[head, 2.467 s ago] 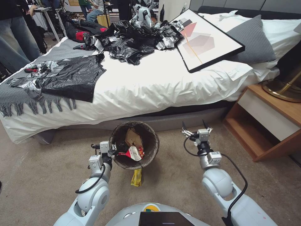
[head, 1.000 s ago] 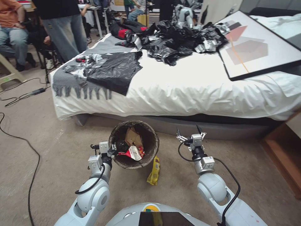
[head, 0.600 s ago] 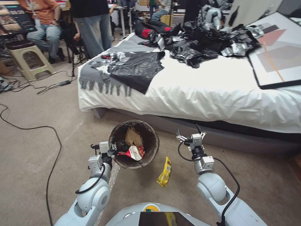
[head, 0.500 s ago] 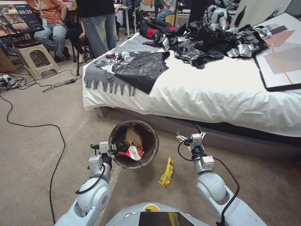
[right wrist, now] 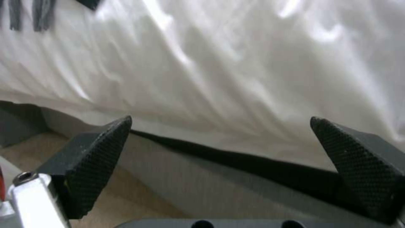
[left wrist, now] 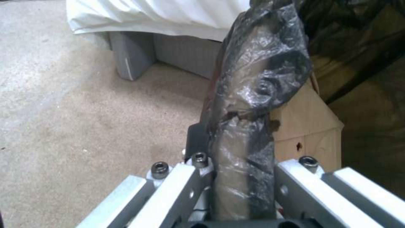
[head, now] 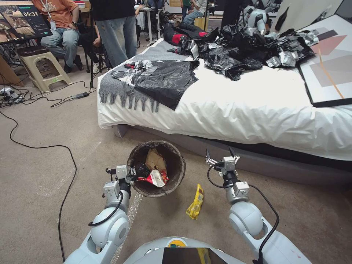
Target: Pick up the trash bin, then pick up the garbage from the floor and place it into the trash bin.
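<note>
Left gripper: I had it clamped on the rim of the small round trash bin with the dark bag liner, holding it in front of me; the wrist view showed the liner-wrapped rim pinched between the fingers.
Bin contents: a brown paper bag and a red-and-white wrapper lay inside.
Right gripper: I saw its fingers spread wide apart, holding nothing, facing the white-sheeted bed.
Yellow snack wrapper: it lay on the beige carpet floor, between my two arms, just right of the bin and nearer me than the right gripper.
</note>
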